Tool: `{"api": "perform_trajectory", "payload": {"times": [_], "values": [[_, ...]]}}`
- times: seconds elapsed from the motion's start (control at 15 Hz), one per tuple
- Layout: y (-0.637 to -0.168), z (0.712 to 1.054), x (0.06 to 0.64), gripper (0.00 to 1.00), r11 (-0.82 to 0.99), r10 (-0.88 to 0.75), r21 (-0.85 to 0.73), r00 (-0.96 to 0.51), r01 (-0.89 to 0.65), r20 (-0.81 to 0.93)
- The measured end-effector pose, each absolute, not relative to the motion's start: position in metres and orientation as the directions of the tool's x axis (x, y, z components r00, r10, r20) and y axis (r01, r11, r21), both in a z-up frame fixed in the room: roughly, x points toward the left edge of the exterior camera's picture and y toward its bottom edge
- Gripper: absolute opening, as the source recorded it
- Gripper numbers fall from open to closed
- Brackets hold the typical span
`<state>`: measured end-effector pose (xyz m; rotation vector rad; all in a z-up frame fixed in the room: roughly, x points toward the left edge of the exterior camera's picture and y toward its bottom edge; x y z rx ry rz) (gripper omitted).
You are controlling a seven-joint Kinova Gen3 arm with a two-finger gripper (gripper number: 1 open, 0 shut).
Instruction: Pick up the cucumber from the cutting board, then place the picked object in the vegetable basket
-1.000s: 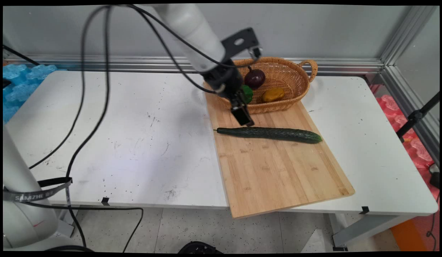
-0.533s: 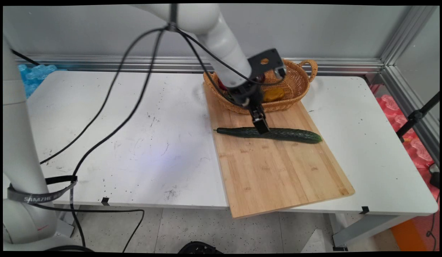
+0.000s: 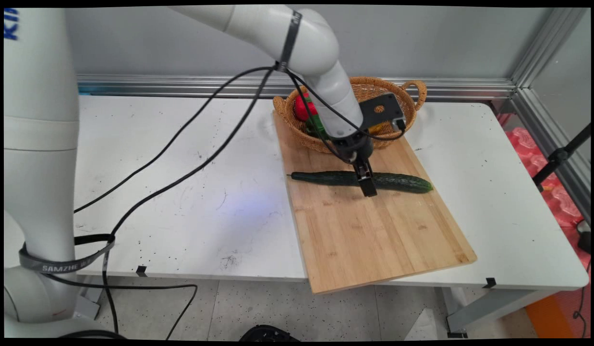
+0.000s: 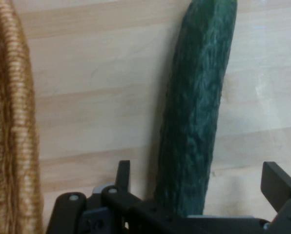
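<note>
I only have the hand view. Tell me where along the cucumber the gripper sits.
Observer: In the main view, the gripper is over the cucumber a little right of its middle, nearer the blunt end than the thin stem end.
Operator: Now tell me what is in the basket. I see only its rim.
Observer: The basket holds a red thing with something green beside it. The arm hides part of the rest of the inside.
Operator: Report how the board lies on the table.
Observer: The cutting board runs from the basket at its far end to the table's near edge, and its near end overhangs that edge.
</note>
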<state>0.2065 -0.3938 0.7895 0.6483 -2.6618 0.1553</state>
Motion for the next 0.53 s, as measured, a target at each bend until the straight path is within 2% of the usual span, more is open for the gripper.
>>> {"api": "perform_trajectory", "payload": {"times": [0.13,0.2,0.53], "values": [[-0.399,0.783,0.202,1.0,0.894,-0.404,-0.019,-0.825,-0.447,0.395],[-0.401,0.781,0.2,0.0,0.899,-0.395,-0.021,-0.831,-0.437,0.393],[-0.407,0.788,0.198,0.0,0.922,-0.343,-0.035,-0.853,-0.387,0.393]]}}
